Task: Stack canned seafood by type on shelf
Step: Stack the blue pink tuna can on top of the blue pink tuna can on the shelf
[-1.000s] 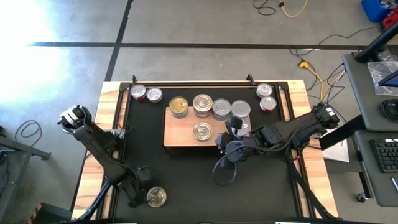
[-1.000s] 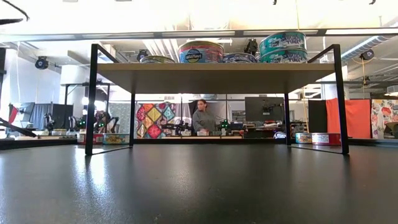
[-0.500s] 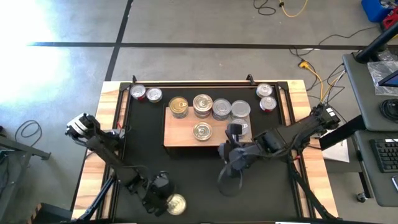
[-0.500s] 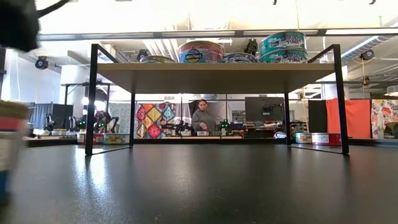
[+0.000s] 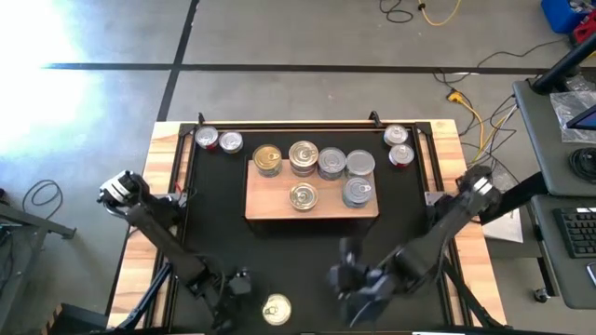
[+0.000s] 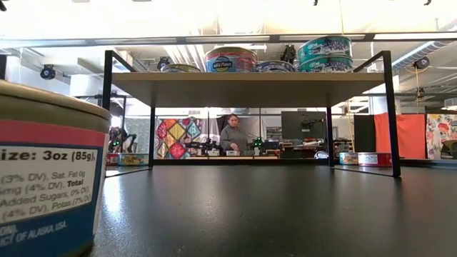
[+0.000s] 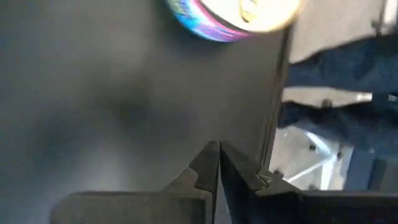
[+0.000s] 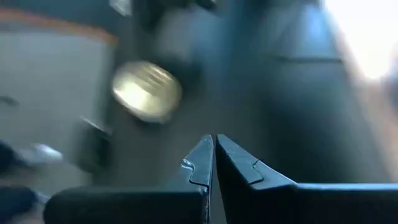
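A loose tin [image 5: 276,310] stands upright at the surface's near edge, just beside my left gripper [image 5: 238,283], nearer than my right gripper [image 5: 346,277]. Both jaws are pressed together, empty.

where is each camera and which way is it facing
High: overhead, facing straight down at the shelf; both arms show.
Low: table height, facing level under the shelf into the room; no arm shows.
Left wrist: faces the mat past the shut left gripper.
Right wrist: same, past the shut right gripper.
All four show the gold-lidded tin.
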